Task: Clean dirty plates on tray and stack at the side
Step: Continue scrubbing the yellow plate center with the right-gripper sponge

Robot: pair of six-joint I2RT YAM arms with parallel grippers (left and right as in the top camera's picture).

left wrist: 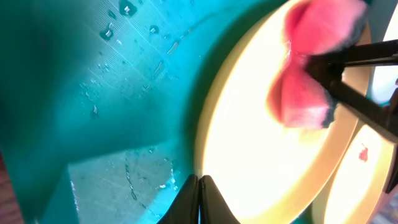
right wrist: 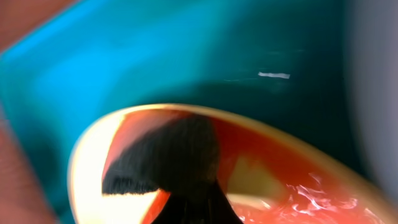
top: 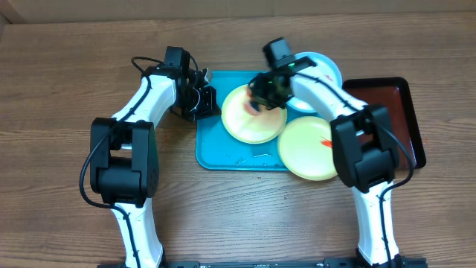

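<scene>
Right pincer [top: 260, 100] – clamped on a pink sponge [left wrist: 305, 74], sponge pressed to the face of the pale yellow-green round plastic plate [top: 249, 126] directly under it. That plate lies on the large teal-blue rectangular plastic tray [top: 212, 149]. The right wrist view is too blurred to add much: plate rim, dark fingers and teal tray behind.

Left pincer [top: 202, 100] – tips pressed together, nothing between them. It sits over the tray's left rim, with the same plate just beside its tips on the side toward the right pincer. Water droplets [left wrist: 118, 28] lie on the tray floor ahead of it.

Second pale yellow-green plate [top: 305, 152] lies beyond the right pincer, away from the left one, overhanging the tray's right edge. It has a red smear [top: 326, 141] on it and touches or overlaps the first plate; I can't tell which. Light blue round plate [top: 327, 71] is behind the right pincer, partly hidden by that arm. Dark red-black tray [top: 405, 112] sits further out on the wooden tabletop [top: 59, 74], well apart from both pincers.
</scene>
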